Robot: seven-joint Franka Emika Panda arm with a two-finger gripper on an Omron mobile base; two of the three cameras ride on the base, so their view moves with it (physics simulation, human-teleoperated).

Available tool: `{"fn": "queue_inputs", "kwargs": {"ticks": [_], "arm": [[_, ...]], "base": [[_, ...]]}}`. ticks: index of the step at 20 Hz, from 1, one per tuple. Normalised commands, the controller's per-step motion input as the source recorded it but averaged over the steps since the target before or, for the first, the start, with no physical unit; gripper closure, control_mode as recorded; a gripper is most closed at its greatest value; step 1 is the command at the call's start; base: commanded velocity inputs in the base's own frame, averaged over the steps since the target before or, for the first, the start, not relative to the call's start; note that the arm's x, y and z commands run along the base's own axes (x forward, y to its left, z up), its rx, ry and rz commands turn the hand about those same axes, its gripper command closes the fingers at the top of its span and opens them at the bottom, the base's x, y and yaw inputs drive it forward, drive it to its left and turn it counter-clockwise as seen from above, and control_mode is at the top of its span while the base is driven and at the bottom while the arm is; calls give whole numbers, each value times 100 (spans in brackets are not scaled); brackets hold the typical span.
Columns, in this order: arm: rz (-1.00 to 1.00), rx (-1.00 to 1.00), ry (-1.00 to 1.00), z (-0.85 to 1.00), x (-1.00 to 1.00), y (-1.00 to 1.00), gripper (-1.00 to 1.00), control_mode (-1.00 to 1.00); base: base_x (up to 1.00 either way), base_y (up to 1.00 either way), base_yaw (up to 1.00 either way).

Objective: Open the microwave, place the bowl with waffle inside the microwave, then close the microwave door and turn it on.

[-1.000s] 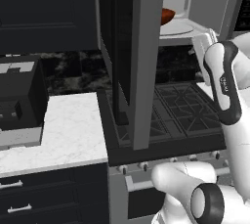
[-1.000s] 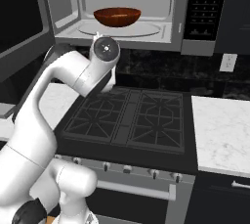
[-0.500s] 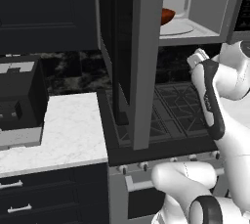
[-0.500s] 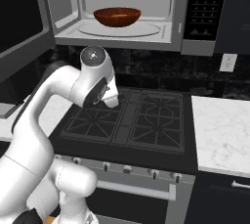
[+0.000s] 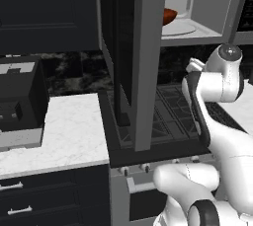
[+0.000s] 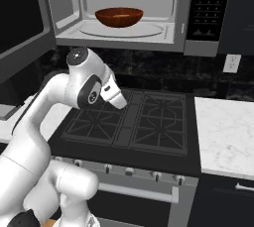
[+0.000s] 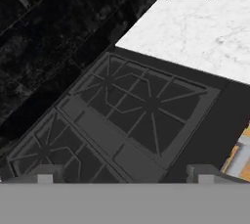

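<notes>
Bowl inside open microwave

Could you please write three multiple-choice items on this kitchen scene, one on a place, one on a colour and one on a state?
1. Where is the bowl?
A. on the stove
B. inside the microwave
C. on the counter

2. What colour is the bowl?
A. reddish-brown
B. white
C. blue

3. How is the microwave door?
A. shut
B. swung wide open
C. taken off

Answers:
1 B: it sits on the round turntable.
2 A: its rim and wall read reddish-brown in the right base view.
3 B: the door juts out towards the camera in the left base view.
</notes>
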Motion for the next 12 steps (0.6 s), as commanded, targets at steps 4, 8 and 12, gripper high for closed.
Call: {"fn": "queue_inputs", "kwargs": {"ticks": [4,8,12], "arm": [[-7,-38,-15,-54,0,0,-100,-100],[-6,-35,-17,-40,0,5,-100,-100],[-2,-25,-22,-22,0,27,-100,-100]], "base": [[0,0,0],[0,0,0],[0,0,0]]}}
